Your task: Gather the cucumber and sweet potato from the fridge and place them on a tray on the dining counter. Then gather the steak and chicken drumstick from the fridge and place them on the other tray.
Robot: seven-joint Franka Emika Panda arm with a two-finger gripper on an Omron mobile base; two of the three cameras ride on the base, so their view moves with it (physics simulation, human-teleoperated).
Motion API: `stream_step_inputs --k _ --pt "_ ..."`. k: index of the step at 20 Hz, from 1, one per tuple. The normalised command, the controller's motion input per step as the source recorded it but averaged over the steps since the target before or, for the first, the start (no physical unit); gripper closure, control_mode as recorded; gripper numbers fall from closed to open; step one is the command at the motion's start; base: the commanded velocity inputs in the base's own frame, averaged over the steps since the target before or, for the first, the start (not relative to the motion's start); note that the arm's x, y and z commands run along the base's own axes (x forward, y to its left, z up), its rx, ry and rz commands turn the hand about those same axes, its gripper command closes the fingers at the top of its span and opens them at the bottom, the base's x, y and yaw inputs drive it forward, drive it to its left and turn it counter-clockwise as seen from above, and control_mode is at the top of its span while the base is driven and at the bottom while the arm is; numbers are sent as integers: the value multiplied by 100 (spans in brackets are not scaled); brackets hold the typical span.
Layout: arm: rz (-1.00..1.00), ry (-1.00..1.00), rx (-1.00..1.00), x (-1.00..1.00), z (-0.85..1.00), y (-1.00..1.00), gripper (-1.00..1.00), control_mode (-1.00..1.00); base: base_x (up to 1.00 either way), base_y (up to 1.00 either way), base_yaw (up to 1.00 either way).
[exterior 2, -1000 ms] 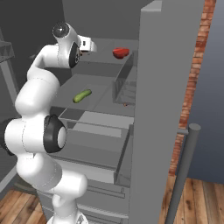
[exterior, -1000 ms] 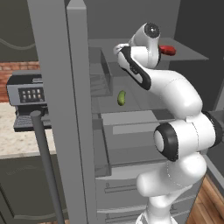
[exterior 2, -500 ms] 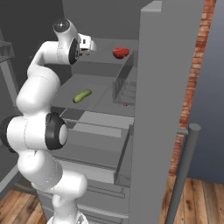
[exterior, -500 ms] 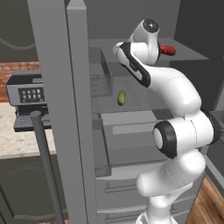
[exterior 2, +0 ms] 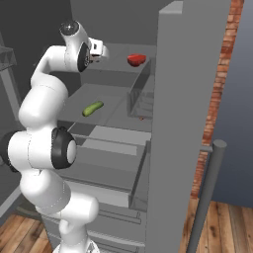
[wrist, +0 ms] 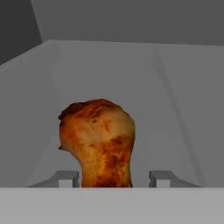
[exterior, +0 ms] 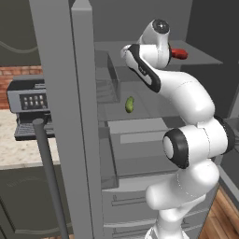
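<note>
At the far left of the left base view a coffee machine [exterior: 29,108] stands on the counter beside the open fridge door [exterior: 59,116]. Moving rightward, the cucumber [exterior: 130,104] lies on the middle shelf [exterior: 149,105]. The arm then rises to the upper shelf [exterior: 200,58], where the steak [exterior: 179,54] rests just right of the hand. The right base view shows the same order from the other side: the gripper [exterior 2: 105,52] reaches in at upper-shelf height, with the steak [exterior 2: 137,60] a little further right and the cucumber [exterior 2: 93,108] 1 shelf lower. Compared with the base views of 1 second ago, the arm's posture is almost unchanged, so the reach appears complete and any remaining action lies in the jaws. In the hand view, read from left to right, 1 fingertip [wrist: 66,178] stands just beside the chicken drumstick [wrist: 99,142]. The drumstick lies on its side on the shelf floor between the tips, and the other fingertip [wrist: 162,178] is separated from the meat by a visible gap. The gripper [wrist: 114,179] is therefore not yet clamped: its jaws bracket the drumstick's narrow end without a confirmed hold. The step in hand is judged to be the grasp of the drumstick. The cucumber and steak have yet to leave the fridge, so most of the task remains. A squeeze centred on the tapering end could let the drumstick tip or slip.
</note>
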Motion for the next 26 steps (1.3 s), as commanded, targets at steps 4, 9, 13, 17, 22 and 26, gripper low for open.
stream_step_inputs --k 4,9,13,17,22,26 --pt "0 0 0 8 -65 0 100 -100 0 0 0" --pt "0 0 1 8 -51 4 100 -100 0 0 0" --pt "0 -1 4 0 -27 8 100 -100 0 0 0" --pt "0 -8 12 -2 -3 0 100 -100 0 0 0" --pt "0 -9 10 -42 0 0 100 -100 0 0 0" --pt "0 0 0 -64 4 0 100 -100 0 0 0"
